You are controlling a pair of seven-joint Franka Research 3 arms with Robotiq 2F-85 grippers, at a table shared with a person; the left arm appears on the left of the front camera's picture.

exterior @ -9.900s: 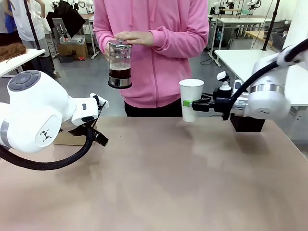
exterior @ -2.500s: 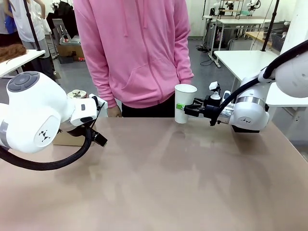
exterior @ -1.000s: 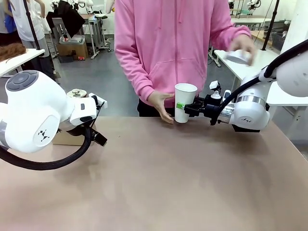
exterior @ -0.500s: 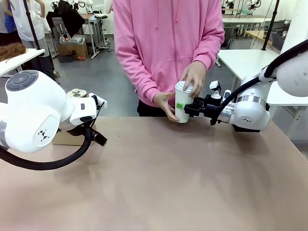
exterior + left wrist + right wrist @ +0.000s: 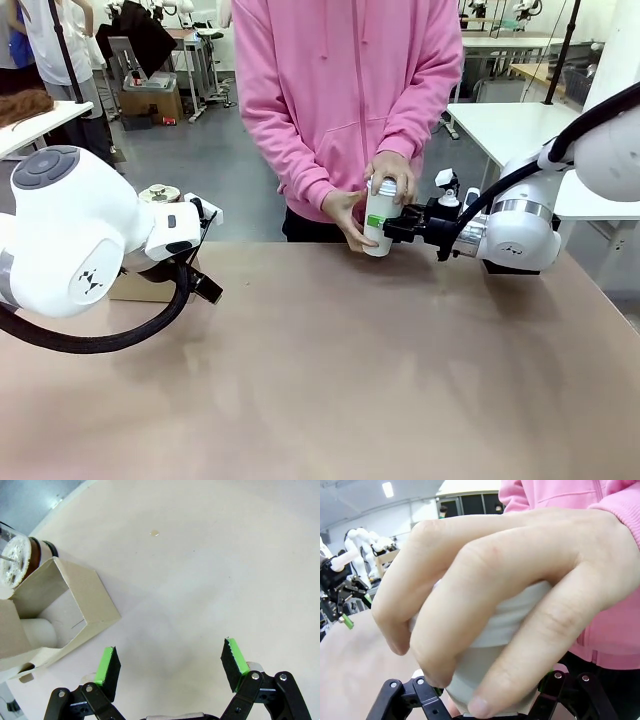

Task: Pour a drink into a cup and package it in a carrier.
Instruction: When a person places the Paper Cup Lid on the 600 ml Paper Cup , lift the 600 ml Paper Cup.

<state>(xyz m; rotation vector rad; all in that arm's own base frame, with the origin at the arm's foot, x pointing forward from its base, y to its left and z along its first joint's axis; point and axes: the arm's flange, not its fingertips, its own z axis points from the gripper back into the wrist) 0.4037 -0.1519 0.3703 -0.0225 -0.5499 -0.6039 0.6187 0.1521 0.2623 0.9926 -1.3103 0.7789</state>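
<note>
My right gripper (image 5: pixel 393 224) is shut on the side of the white paper cup (image 5: pixel 377 222), held upright just above the table's far edge. The person in pink has both hands on the cup: one presses a white lid (image 5: pixel 385 187) onto its rim, the other steadies its side. In the right wrist view that hand (image 5: pixel 495 595) covers the top of the cup (image 5: pixel 485 652). My left gripper (image 5: pixel 171 662) hangs open over bare table. Beside it lies the brown cardboard carrier (image 5: pixel 65 607), with the press pot (image 5: pixel 15 560) behind it. The drink in the cup is hidden.
The carrier (image 5: pixel 150 287) and the press pot's metal top (image 5: pixel 160 195) sit at the table's left edge, mostly behind my left arm (image 5: pixel 80 250). A small droplet (image 5: pixel 154 532) marks the tabletop. The wide brown table (image 5: pixel 350 380) stretches before me.
The person brought a lid from the right and set it on the cup, now pressing it down with one hand. My right arm has moved a little lower and sideways; my left arm has not moved.
</note>
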